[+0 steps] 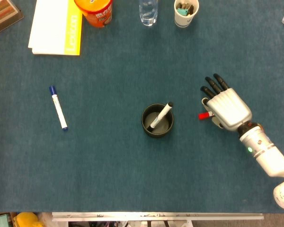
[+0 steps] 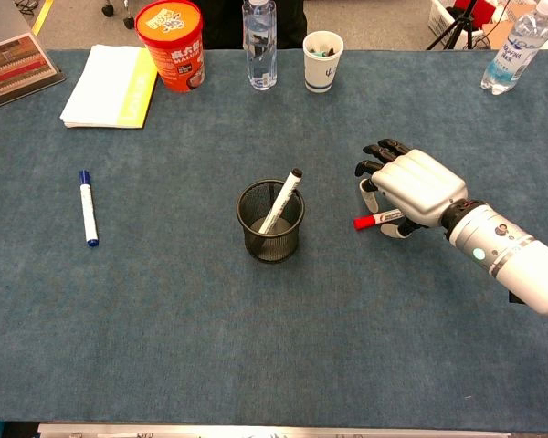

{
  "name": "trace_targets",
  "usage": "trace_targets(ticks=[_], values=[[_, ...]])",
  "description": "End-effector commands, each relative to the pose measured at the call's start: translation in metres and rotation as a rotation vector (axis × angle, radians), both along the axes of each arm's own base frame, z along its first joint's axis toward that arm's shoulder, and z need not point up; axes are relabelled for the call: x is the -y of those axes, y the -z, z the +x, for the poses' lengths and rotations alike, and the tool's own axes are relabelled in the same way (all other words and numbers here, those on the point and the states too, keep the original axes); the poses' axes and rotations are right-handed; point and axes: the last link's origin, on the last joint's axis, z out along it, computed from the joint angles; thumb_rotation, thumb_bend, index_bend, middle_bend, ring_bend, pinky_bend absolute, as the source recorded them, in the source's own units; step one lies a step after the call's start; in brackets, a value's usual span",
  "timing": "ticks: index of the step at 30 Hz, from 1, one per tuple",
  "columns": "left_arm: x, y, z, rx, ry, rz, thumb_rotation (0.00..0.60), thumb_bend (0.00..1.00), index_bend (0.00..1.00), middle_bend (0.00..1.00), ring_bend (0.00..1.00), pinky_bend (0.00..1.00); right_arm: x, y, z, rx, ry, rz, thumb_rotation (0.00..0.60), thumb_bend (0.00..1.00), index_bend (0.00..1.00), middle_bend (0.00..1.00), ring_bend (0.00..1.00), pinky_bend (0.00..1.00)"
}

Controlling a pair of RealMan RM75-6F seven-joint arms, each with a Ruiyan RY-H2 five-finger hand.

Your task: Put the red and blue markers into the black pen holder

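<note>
The right hand [image 2: 411, 187] lay over the red marker [image 2: 366, 220]; whether it pinched it, I cannot tell. The black pen holder [image 2: 270, 221] stood to its left.

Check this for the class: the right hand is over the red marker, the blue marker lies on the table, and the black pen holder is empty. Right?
Not quite. The black pen holder is not empty: the chest view shows a black-capped marker leaning in it. The rest stands: the right hand is over the red marker, and the blue marker lies on the table.
</note>
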Motion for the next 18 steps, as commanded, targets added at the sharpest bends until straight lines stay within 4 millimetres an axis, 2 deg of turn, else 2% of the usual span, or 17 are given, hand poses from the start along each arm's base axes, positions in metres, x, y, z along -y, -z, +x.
trace_targets(ticks=[1, 12, 18], values=[[0.0004, -0.0004, -0.0005, -0.001, -0.002, 0.001, 0.600, 0.23, 0.22, 0.04, 0.00, 0.08, 0.0012, 0.0014, 0.0006, -0.008, 0.000, 0.002, 0.600, 0.19, 0.55, 0.23, 0.03, 0.00], [0.0030, -0.0027, -0.0029, 0.001, -0.007, 0.010, 0.600, 0.23, 0.22, 0.04, 0.00, 0.08, 0.0019, 0.0060, -0.0001, -0.069, -0.005, 0.020, 0.600, 0.21, 0.55, 0.23, 0.03, 0.00], [0.0039, -0.0039, -0.0044, 0.004, -0.010, 0.015, 0.600, 0.23, 0.22, 0.04, 0.00, 0.08, 0.0021, 0.0057, -0.0004, -0.075, 0.006, 0.023, 0.600, 0.28, 0.55, 0.23, 0.03, 0.00]])
